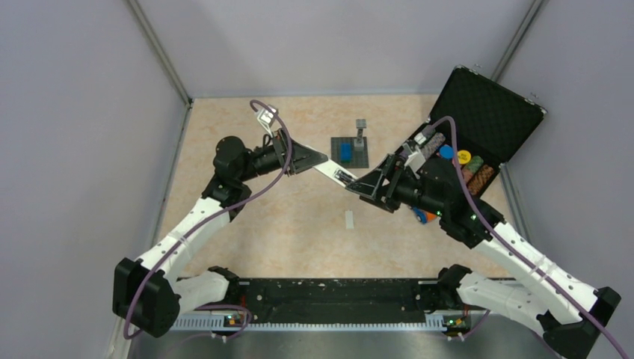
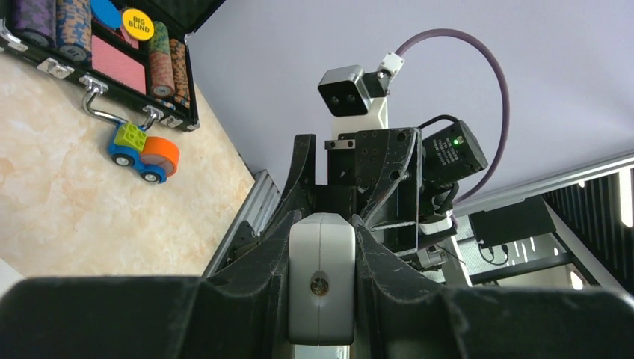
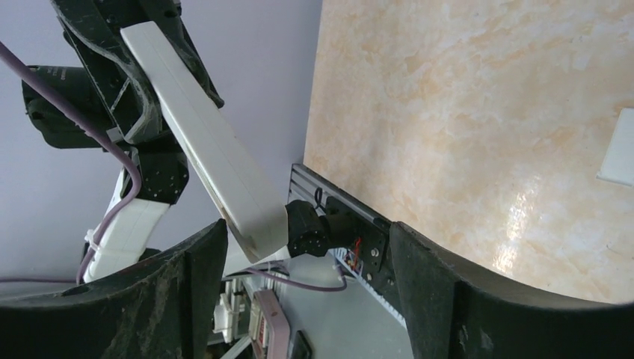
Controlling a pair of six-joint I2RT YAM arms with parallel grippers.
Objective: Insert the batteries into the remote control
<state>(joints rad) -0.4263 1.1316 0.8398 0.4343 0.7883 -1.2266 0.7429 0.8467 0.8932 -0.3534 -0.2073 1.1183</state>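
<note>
1. Okay, the remote control (image 1: 329,169) is up in the air, well off the tabletop (image 1: 284,232). The left pincer (image 1: 312,160) has it clamped at one end, and it sticks out toward the right arm like a diving board.
2. The right pincer (image 1: 363,185) is spread wide with nothing in it. The remote's free end pokes in between its fingers (image 3: 187,299) without touching, as far as I can tell.
3. The batteries are in the remote's open compartment. Biggest risk imo: the right arm doesn't press them fully in.
4. Only one end is held, so any push from the right could lever the remote round in the grip or pop it out altogether.
5. If it drops, it lands near the small white piece (image 1: 349,219) lying on the tabletop, maybe the battery cover, and could knock it away.
</note>
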